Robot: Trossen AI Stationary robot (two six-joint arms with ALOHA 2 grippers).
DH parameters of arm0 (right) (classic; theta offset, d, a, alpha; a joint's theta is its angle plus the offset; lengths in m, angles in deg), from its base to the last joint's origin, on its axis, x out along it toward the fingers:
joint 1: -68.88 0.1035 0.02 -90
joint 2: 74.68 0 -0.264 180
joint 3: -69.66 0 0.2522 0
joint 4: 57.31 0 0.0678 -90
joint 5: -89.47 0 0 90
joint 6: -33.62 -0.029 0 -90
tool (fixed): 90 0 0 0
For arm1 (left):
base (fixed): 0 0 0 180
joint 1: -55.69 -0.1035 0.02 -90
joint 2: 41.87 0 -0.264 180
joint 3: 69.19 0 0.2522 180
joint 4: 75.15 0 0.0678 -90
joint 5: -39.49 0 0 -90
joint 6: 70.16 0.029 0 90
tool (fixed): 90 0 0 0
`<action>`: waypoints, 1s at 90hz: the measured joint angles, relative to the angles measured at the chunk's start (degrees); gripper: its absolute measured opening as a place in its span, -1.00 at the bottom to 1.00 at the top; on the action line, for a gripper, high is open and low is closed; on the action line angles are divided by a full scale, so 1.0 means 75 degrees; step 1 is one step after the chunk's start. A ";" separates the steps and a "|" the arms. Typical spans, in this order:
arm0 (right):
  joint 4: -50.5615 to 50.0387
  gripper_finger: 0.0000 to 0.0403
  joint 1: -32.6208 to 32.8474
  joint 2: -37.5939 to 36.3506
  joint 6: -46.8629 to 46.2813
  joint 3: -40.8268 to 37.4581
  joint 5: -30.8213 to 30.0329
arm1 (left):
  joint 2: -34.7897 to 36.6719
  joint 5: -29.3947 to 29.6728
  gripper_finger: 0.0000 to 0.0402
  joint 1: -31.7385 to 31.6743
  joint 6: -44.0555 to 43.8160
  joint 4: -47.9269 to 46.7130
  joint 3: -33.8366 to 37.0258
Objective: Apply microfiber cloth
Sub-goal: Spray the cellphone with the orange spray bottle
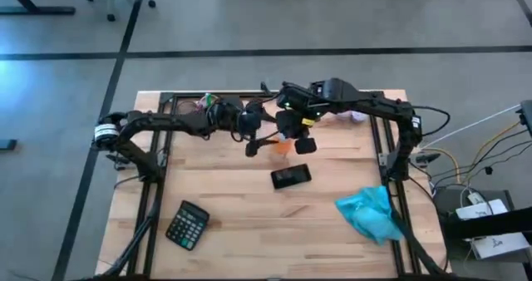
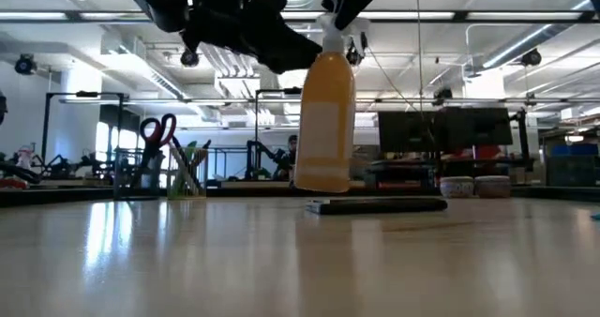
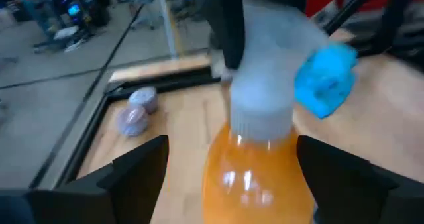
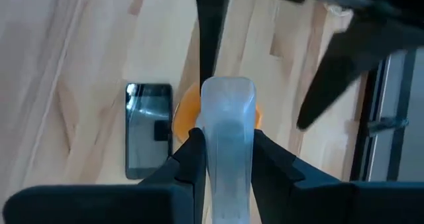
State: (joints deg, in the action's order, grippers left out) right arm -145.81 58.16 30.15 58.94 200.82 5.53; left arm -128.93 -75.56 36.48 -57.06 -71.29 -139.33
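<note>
- The microfiber cloth [image 1: 370, 214] lay bunched in loose folds on the table [image 1: 241, 206] at about 4 o'clock from centre, near the right-hand frame rail and well apart from both grippers.
- I judged it light, soft and limp: it would sag and drape when lifted, not slip. A pinch on one of the raised folds near its middle looked the surest hold; a grab at a flat edge would likely gather only one layer.
- My right gripper [image 4: 222, 159] sat at roughly 12 o'clock, its jaws closed on the pale top of the orange bottle [image 2: 324, 120], which hung upright just above the table.
- My left gripper [image 3: 228, 174] was beside the same bottle, jaws spread wide on either side of its body without clearly touching.
- The black phone [image 1: 291, 177] lay flat just beside the bottle, and the calculator [image 1: 188, 225] rested at about 8 o'clock.
- I judged that a gripper had to release the bottle before the cloth could be taken.
</note>
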 joint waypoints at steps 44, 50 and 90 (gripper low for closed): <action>0.0878 -0.60 -0.0005 0.0137 -0.0202 -0.0020 -0.0696 | -0.0487 -0.0026 0.54 -0.0171 -0.0177 0.0618 0.0029; 0.0889 -0.62 -0.0006 0.0153 -0.0234 -0.0020 -0.0677 | -0.0487 0.0031 0.50 -0.0168 -0.0095 0.0626 0.0029; 0.1089 -0.44 0.0015 0.0159 -0.0132 -0.0005 -0.0707 | -0.0428 0.0447 -0.42 -0.0130 -0.0649 0.0097 0.0041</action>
State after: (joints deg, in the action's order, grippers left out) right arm -137.64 58.27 31.35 57.95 200.78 0.23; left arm -132.15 -72.21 35.50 -61.93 -70.56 -139.02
